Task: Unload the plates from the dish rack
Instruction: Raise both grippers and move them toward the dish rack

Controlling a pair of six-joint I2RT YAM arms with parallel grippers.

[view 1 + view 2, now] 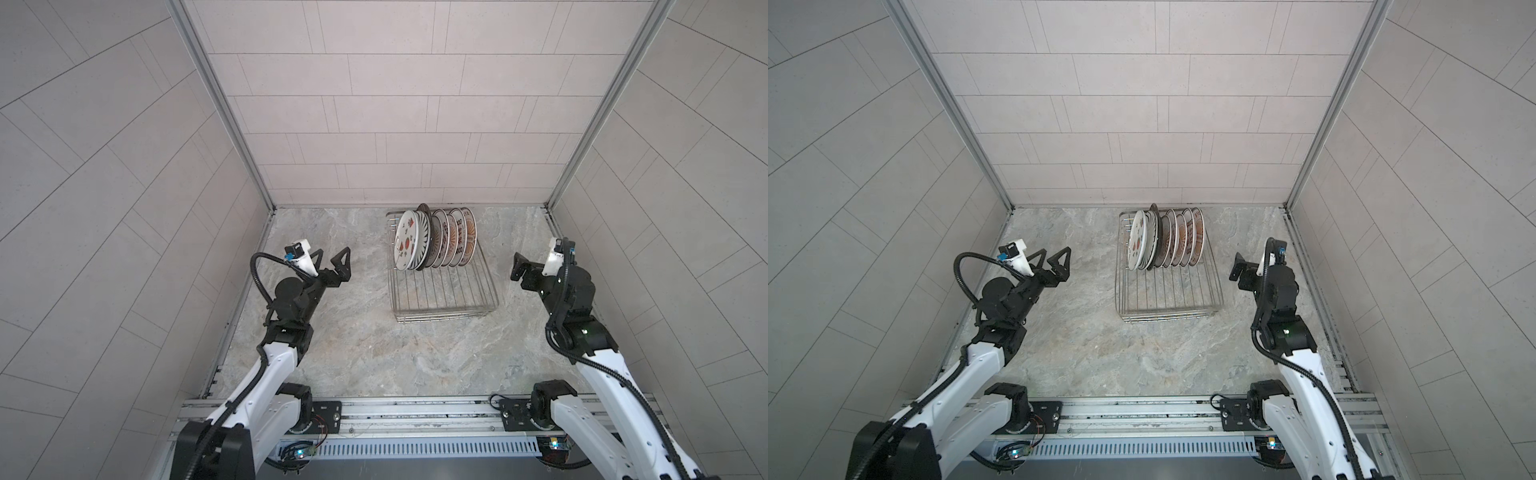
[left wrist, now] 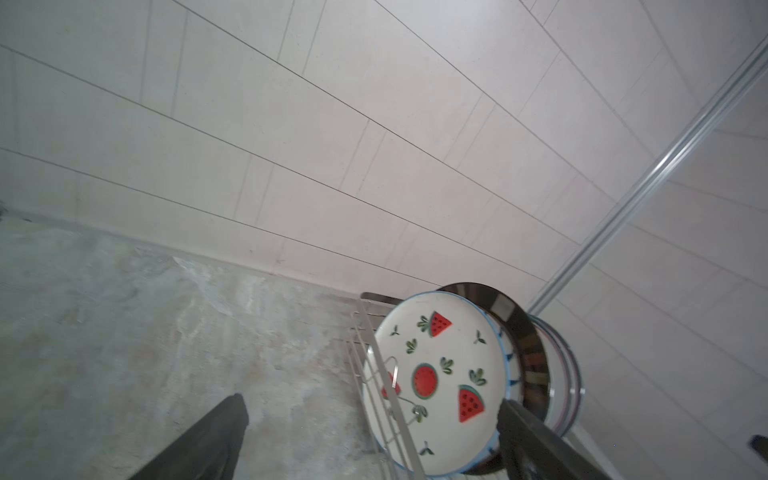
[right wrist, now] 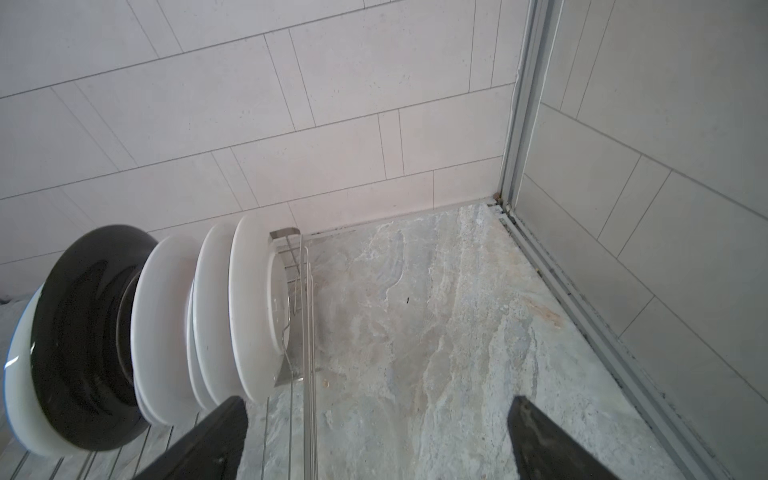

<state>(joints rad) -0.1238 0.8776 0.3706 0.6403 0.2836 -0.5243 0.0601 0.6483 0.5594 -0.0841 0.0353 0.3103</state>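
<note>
The left gripper [image 2: 370, 409] sits nearest its wrist camera. Its two dark fingers [image 2: 208, 440] are spread wide, with nothing between them and nothing touched. Beyond them stands the watermelon plate [image 2: 436, 374], its decorated face turned toward this gripper. A dark plate [image 2: 519, 332] stands close behind it. The right gripper [image 3: 376, 409] is spread just as wide and is also empty, with the rack's side edge and bare table [image 3: 436, 311] seen between its fingertips. The plain backs of the plates [image 3: 249, 311] stand off to one side of it. In both top views the left gripper is off to the left of the rack [image 1: 444, 316] and the right gripper off to its right. Both are well apart from the rack and angled toward the back wall [image 1: 395, 124]. The rack sits right of centre on the table, with its far end near the back wall. Its long axis seems to run from near to far, as its floor wires do. All the plates stand on edge, roughly upright, in the far part of the rack. They are packed close in a row running left to right. The watermelon plate is at the left end, and several orange-patterned ones fill the right. Their faces point left and their backs point right.
</note>
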